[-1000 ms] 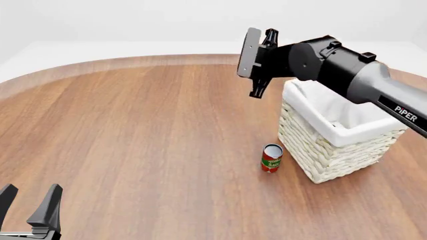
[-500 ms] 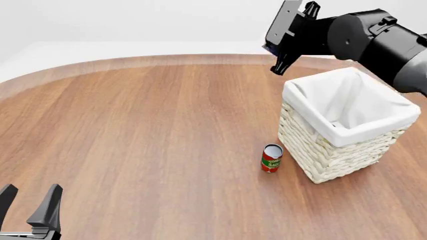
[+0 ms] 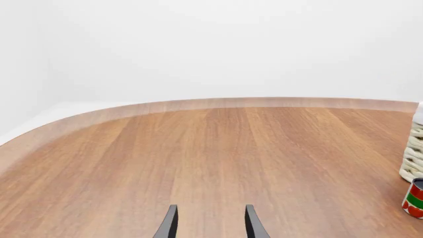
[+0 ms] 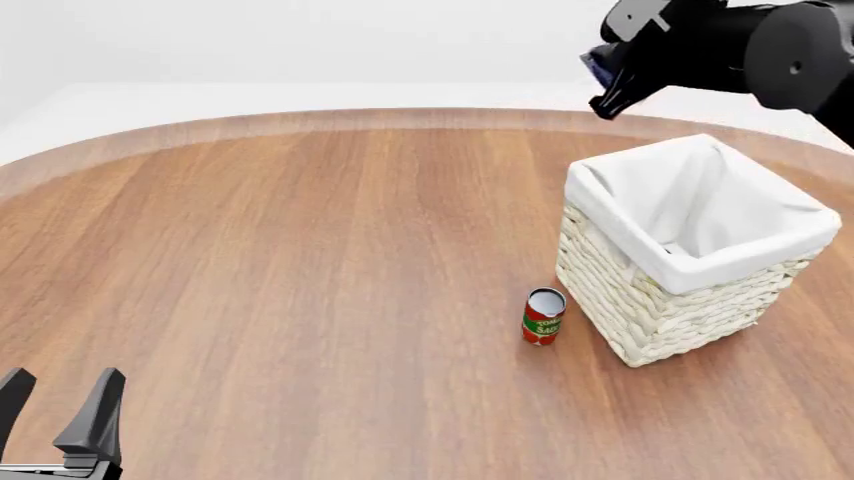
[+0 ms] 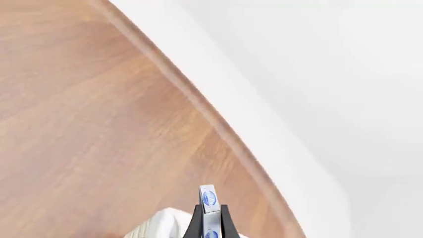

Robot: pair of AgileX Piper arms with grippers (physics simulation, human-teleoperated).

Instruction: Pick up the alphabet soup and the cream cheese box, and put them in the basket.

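The right gripper (image 5: 210, 218) clamps the cream cheese box (image 5: 208, 198) edge-on – the basket (image 4: 627, 255) lies below, nearer the arms. The left gripper (image 4: 60, 410) idles, jaws apart

Cream-white basket (image 4: 667, 310); red-green can (image 4: 542, 317)

The right gripper (image 4: 617, 78) hangs raised, its fingers pinched together; the left gripper (image 4: 60, 412) rests low, fingers apart.
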